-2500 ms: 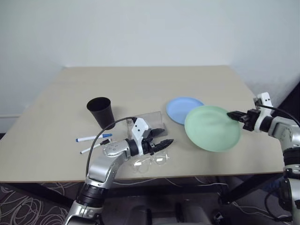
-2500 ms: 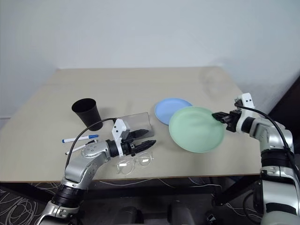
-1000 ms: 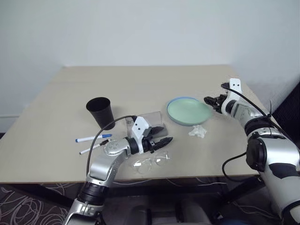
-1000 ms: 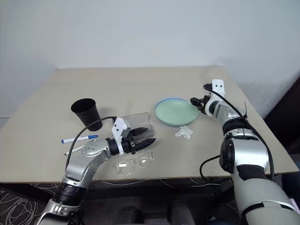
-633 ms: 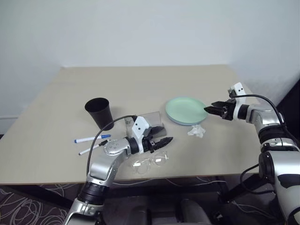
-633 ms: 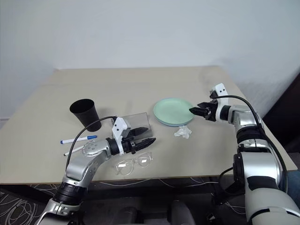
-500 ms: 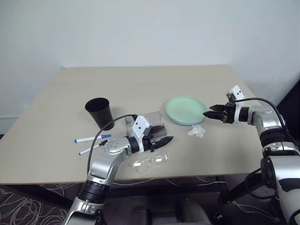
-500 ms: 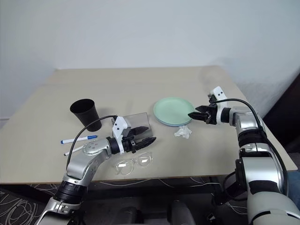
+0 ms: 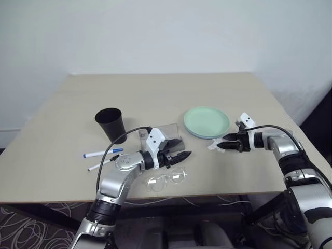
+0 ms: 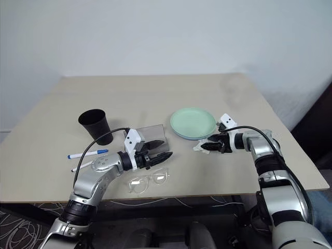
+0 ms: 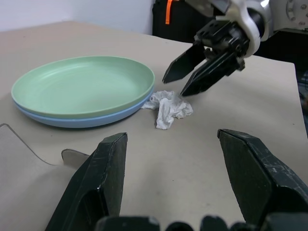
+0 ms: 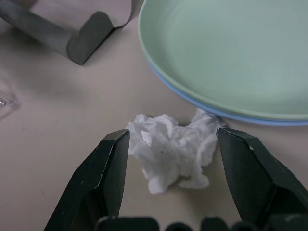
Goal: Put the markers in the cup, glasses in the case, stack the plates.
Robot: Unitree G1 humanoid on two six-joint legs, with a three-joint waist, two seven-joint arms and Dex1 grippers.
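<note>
1. Your right gripper (image 12: 168, 168) hangs low over the desk (image 9: 155, 93) with its fingers (image 12: 108, 178) spread wide, one on each side of a crumpled white tissue (image 12: 173, 149); they hold nothing, and I cannot tell whether they touch it.
2. The tissue lies on the desk right at the near edge of the stacked plates, touching or almost touching the lower rim.
3. Your plates are stacked: the mint green plate (image 9: 206, 120) sits on top of the light blue plate (image 12: 202, 108), of which a thin rim shows underneath.
4. Your left gripper (image 9: 179, 155) hovers just above the desk with its fingers (image 11: 96, 178) apart and empty, pointing toward the plates and the tissue.
5. The glasses (image 9: 167, 180) lie flat on the desk near its front edge, just below your left gripper as the head views show it.
6. The case (image 9: 163, 134) sits open beside your left wrist, between the cup and the plates, its translucent lid raised.
7. The black cup (image 9: 110, 123) stands upright on the left part of the desk, well apart from the plates.
8. The two markers (image 9: 102, 153) lie on the desk in front of the cup, near each other; the farther one has a blue cap, and the nearer one (image 9: 101, 164) is partly hidden by your left arm's cable.
</note>
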